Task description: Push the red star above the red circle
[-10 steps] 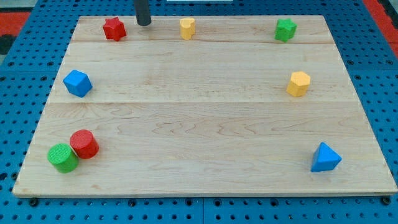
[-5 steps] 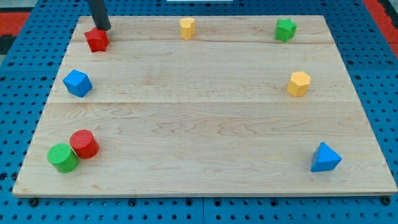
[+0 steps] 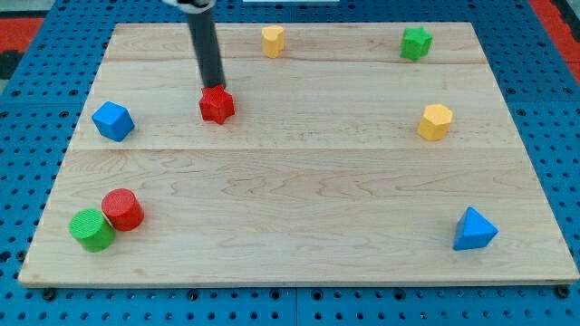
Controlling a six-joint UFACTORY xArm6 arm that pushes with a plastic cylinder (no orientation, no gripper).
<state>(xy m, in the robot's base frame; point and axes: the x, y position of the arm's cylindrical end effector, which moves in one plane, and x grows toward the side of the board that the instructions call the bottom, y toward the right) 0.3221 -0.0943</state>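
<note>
The red star [image 3: 217,105] lies on the wooden board's upper left-centre part. My tip [image 3: 213,86] touches the star's top edge, with the rod rising toward the view's top. The red circle [image 3: 122,209] sits near the board's bottom left, well below and left of the star, touching the green circle [image 3: 91,229].
A blue block [image 3: 112,120] lies at the left, left of the star. A yellow block [image 3: 273,40] and a green star [image 3: 416,43] sit along the top edge. A yellow hexagon block [image 3: 435,121] is at the right, a blue triangle [image 3: 473,229] at the bottom right.
The red star went from the top left corner down and right to the upper left-centre. My tip followed it and stays at its top edge.
</note>
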